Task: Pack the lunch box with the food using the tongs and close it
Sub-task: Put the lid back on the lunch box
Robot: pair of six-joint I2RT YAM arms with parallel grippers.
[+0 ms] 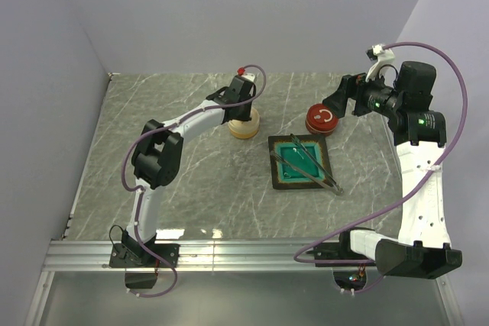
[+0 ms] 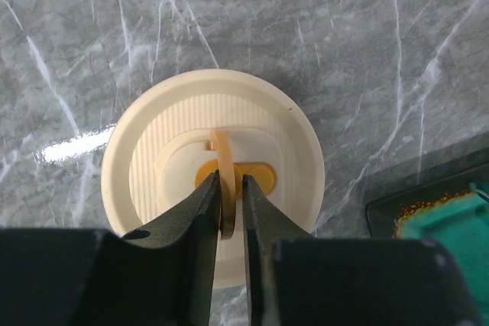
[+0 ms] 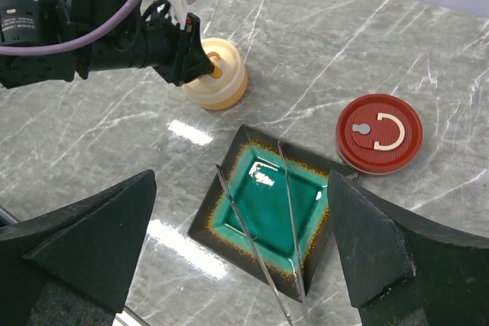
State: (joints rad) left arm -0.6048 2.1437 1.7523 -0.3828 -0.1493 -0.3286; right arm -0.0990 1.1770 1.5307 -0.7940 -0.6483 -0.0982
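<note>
The cream round lunch box [image 1: 244, 122] stands behind the tray with its lid [image 2: 153, 166] on. My left gripper [image 2: 231, 179] hangs over it. Its jaws are a narrow slit apart around the lid's upright ring handle [image 2: 222, 150]; one finger touches the ring and a thin gap shows at the other. The silver tongs [image 1: 315, 166] lie across the teal tray [image 1: 289, 177], seen also in the right wrist view as tongs [image 3: 248, 234]. My right gripper [image 3: 241, 177] hovers wide open high above the tray, holding nothing. The food is out of view.
A red round lidded container [image 1: 322, 120] with a white ring on its lid [image 3: 380, 133] sits right of the cream one [image 3: 221, 85], just behind the tray's far corner. Purple walls close in the grey marble table at the back and left.
</note>
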